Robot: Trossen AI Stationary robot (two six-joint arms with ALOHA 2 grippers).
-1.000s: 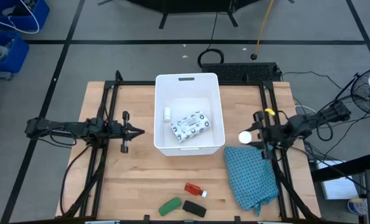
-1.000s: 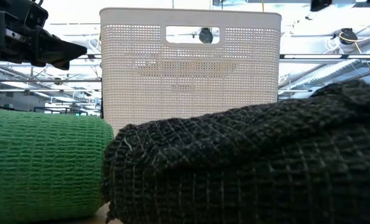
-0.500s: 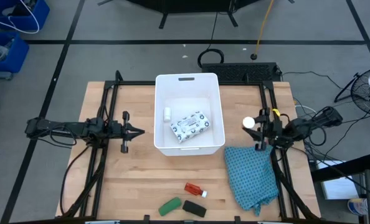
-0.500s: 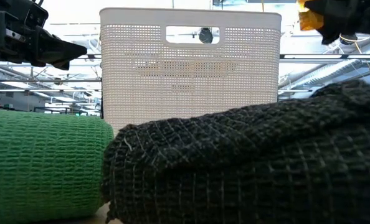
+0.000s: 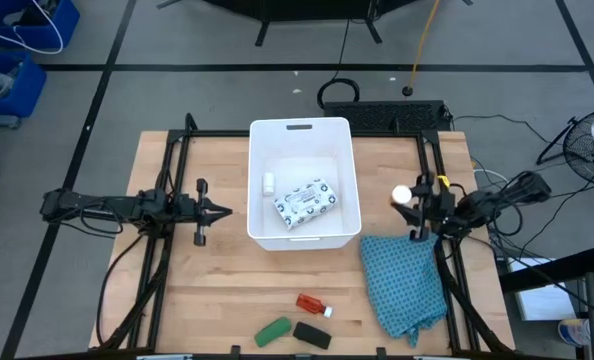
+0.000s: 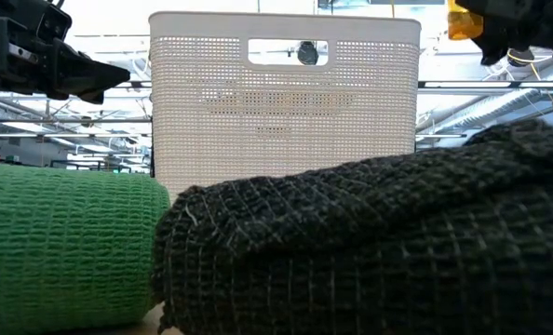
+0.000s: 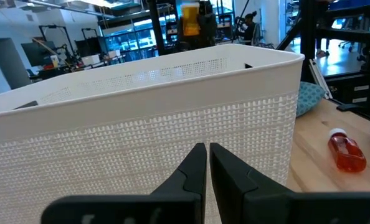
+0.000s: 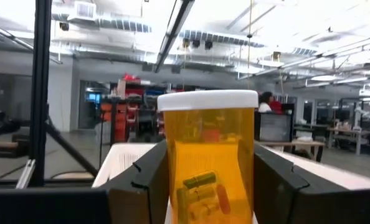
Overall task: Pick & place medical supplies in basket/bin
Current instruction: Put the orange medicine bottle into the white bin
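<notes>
The white bin (image 5: 259,150) stands mid-table, with the white printed packet (image 5: 305,203) and the small white cylinder (image 5: 268,183) lying inside. My right gripper (image 5: 411,201) is to the right of the bin, about level with its rim in the low view, shut on the orange vial (image 8: 208,155). My left gripper (image 5: 222,210) waits shut to the left of the bin. The red tube (image 5: 313,304), green oblong (image 5: 272,331) and black oblong (image 5: 312,335) lie by the near edge. My right gripper pinches the orange vial by the lower part of its body (image 8: 172,186) between its two fingers (image 8: 144,183). The fingers come level from the table's right. The vial stands upright, white cap (image 8: 207,99) on top, lifted clear of the table.
A teal checked cloth (image 5: 407,283) lies crumpled under and nearward of my right gripper. Dark frame rails (image 5: 172,180) run along both sides of the table. Bare wood shows between the bin and the near items.
My right gripper, holding the vial, has moved toward the far edge and come down beside the bin's rim, appearing at the top of the low view. Over the last half second it has shifted only slightly, but it is moving now.
</notes>
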